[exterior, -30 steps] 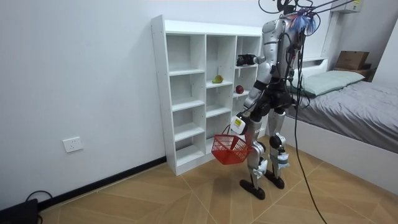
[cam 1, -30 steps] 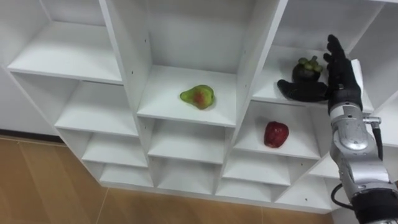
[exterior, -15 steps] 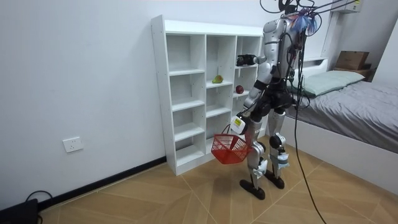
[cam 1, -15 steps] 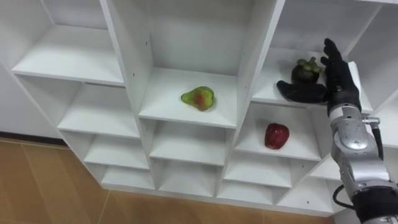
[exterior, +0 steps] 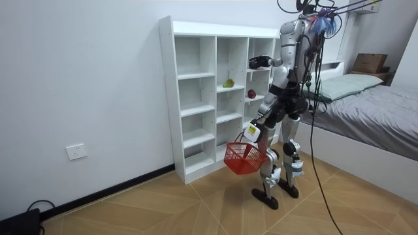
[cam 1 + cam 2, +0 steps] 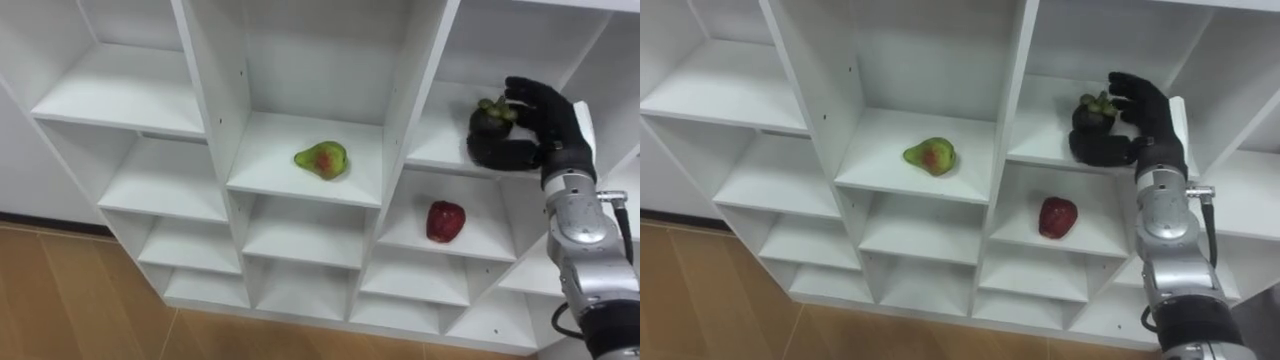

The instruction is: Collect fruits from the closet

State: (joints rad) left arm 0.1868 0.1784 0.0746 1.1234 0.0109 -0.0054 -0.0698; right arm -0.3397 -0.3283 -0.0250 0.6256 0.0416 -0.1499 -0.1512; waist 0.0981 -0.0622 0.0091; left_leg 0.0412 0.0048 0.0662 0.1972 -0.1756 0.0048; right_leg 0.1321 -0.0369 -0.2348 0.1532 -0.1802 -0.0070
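A dark mangosteen with a green cap lies in the upper right compartment of the white closet. My right hand is inside that compartment, fingers starting to bend toward the fruit and thumb under it. A green-and-red pear lies in the middle compartment. One shelf below the mangosteen rests a red apple. In the room view I stand upright facing the closet, and a red basket hangs by its handle from my lowered left hand.
The closet's other compartments hold nothing. A bed stands close behind me at the room view's right. Open wooden floor lies toward the room view's left, along the white wall.
My right hand's fingers, straight beside the mangosteen before, have begun to bend toward it. The basket has swung slightly. The eye view has shifted a little.
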